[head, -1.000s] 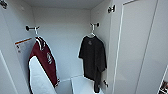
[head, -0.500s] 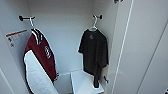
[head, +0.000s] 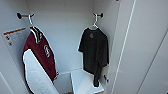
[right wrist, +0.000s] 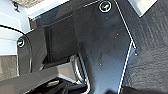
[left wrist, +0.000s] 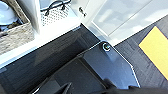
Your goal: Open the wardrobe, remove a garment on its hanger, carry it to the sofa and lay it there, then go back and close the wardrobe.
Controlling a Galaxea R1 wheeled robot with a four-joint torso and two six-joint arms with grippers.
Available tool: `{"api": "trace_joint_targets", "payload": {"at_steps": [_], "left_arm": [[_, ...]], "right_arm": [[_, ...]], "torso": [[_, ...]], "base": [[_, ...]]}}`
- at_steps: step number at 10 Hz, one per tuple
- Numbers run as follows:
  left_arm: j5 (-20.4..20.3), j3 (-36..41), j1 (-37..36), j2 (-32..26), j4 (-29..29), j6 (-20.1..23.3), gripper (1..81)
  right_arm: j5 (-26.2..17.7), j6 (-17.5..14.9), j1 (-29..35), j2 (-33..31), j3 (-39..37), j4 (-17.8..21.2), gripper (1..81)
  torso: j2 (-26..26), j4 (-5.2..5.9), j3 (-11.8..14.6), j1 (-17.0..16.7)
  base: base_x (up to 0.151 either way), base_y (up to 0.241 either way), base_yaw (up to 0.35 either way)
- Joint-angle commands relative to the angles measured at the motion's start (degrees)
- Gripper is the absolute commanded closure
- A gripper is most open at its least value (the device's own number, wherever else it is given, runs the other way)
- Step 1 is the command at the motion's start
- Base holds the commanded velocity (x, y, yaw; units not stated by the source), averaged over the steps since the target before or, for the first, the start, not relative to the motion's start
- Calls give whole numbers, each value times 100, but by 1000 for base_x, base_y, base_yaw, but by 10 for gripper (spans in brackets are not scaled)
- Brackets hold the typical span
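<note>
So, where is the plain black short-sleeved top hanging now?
In the head view, the black top hangs on its white hanger from the right-hand peg inside the open wardrobe, right of the maroon jacket.

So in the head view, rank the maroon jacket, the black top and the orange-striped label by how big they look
1. Maroon jacket, though it hangs nearer the camera.
2. Black top.
3. Label.
</note>
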Motion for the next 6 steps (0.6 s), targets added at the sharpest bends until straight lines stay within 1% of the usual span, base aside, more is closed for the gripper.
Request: {"api": "trace_joint_targets", "payload": {"at_steps": [1,3,6], "left_arm": [[737,207,-824,-27,-41,8,10],[825,225,-1141,9,-77,-9,10],[1106,233,-1554,105,-68,-9,10]], "right_arm": [[-294,8,284,4,3,45,10],[-294,8,302,4,3,37,10],[-294,17,319,-5,-6,45,10]], "torso": [[0,0,0,0],[0,0,-2,0],[2,0,-5,2]], "base": [[0,0,0],[0,0,0],[0,0,0]]}}
